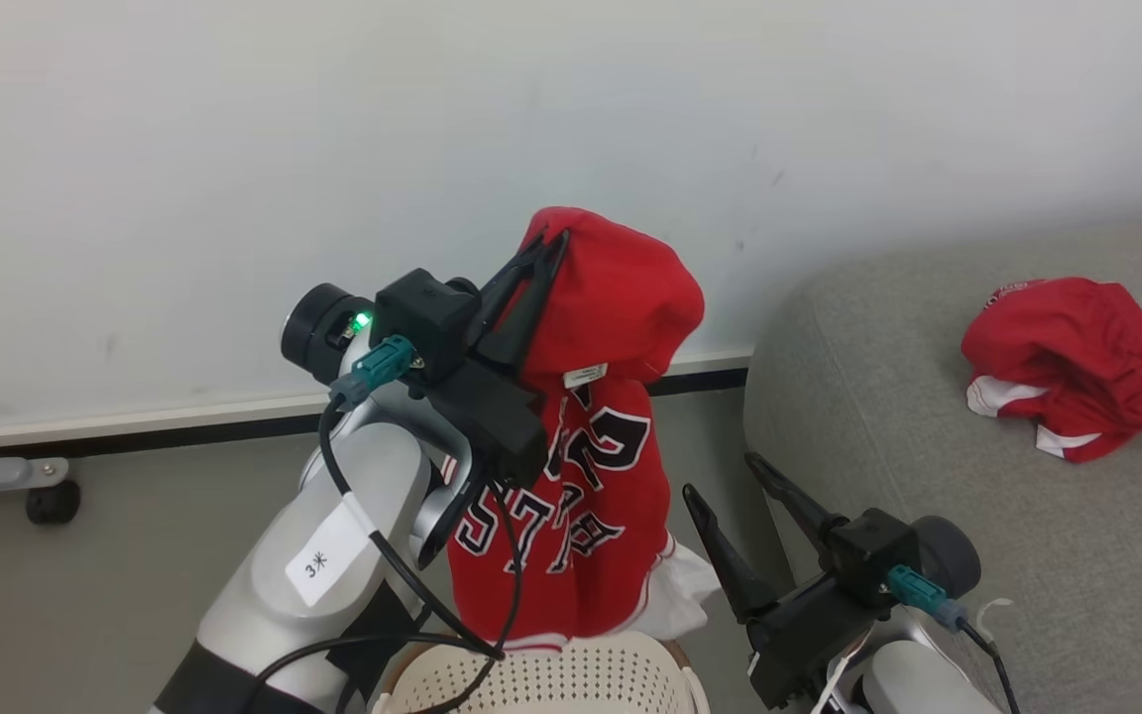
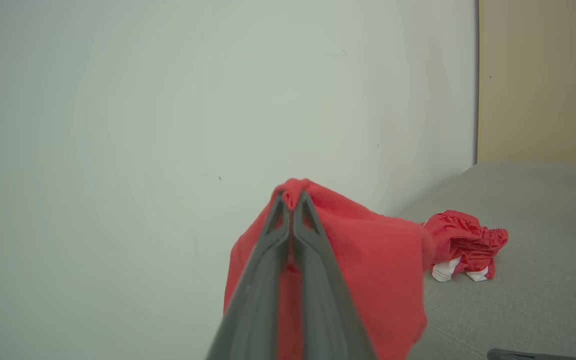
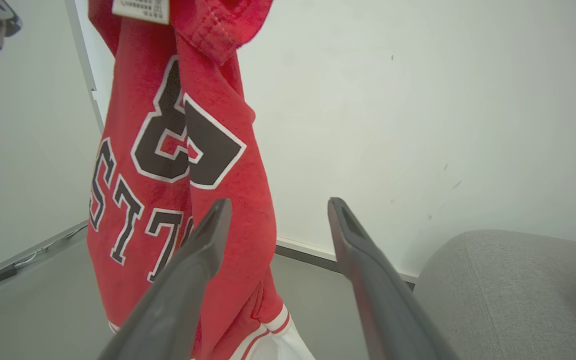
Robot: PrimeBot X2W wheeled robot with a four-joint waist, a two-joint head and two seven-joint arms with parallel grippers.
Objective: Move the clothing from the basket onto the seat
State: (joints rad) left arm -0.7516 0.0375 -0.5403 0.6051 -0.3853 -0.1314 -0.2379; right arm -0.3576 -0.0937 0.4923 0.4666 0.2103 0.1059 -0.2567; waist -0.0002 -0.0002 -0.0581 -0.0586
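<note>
Head view: limp red white-trimmed numbered jersey [image 1: 596,476]

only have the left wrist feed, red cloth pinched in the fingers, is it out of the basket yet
Observer: Not clearly. In the head view the jersey hangs from the left end effector, and its hem is level with the rim of the basket.
Operator: where's the right arm
Observer: The right end effector is open and empty. In the head view it sits between the jersey and the seat.
</note>
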